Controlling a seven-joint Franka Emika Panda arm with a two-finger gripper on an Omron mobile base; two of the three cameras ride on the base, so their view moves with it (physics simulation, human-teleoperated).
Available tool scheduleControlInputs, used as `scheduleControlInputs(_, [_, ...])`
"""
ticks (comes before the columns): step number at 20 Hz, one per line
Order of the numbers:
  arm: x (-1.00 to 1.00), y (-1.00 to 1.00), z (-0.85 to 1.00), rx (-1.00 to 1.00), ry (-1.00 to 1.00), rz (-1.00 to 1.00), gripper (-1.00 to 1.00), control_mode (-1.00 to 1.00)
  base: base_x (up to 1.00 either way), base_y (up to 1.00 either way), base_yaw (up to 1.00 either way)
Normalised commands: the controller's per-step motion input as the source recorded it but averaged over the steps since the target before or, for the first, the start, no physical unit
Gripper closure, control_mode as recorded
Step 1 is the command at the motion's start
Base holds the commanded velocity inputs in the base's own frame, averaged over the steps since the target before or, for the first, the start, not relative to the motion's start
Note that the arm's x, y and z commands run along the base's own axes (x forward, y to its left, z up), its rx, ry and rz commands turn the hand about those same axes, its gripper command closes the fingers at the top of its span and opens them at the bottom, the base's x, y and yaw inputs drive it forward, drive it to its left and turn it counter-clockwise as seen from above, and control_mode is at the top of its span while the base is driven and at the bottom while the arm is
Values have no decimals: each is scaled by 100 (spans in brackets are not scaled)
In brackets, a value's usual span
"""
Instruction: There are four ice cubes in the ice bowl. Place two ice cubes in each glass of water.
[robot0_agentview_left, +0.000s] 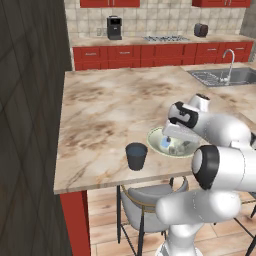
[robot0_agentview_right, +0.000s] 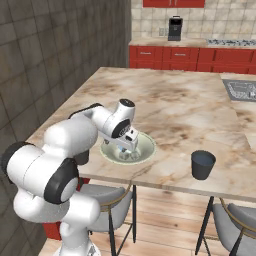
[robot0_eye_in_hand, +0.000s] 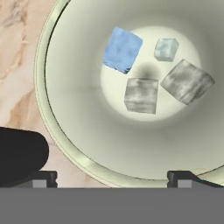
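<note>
Inside the ice bowl (robot0_eye_in_hand: 65, 131) lie four ice cubes (robot0_eye_in_hand: 141, 95), under the spread-apart tool (robot0_eye_in_hand: 111, 177).

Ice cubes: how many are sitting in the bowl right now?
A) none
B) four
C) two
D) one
B: the hand view shows four cubes on the bottom of the bowl: a blue cube, a small pale cube and two grey cubes.

Open drop onto ice cubes (robot0_eye_in_hand: 141, 95)
</note>
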Motion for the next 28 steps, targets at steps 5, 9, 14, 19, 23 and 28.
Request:
scheduleControlInputs(5, [29,-2,-20,3,0,-1,-100,-100,0,0,0])
scheduleControlInputs(9, [28,-3,-16,3,0,-1,-100,-100,0,0,0])
scheduleControlInputs(14, [28,-2,-19,2,0,-1,-100,-100,0,0,0])
scheduleControlInputs(19, [32,0,-17,2,0,-2,-100,-100,0,0,0])
scheduleControlInputs(23, [33,0,-17,2,0,-2,-100,-100,0,0,0])
scheduleControlInputs(28, [23,-6,-23,2,0,-2,-100,-100,0,0,0])
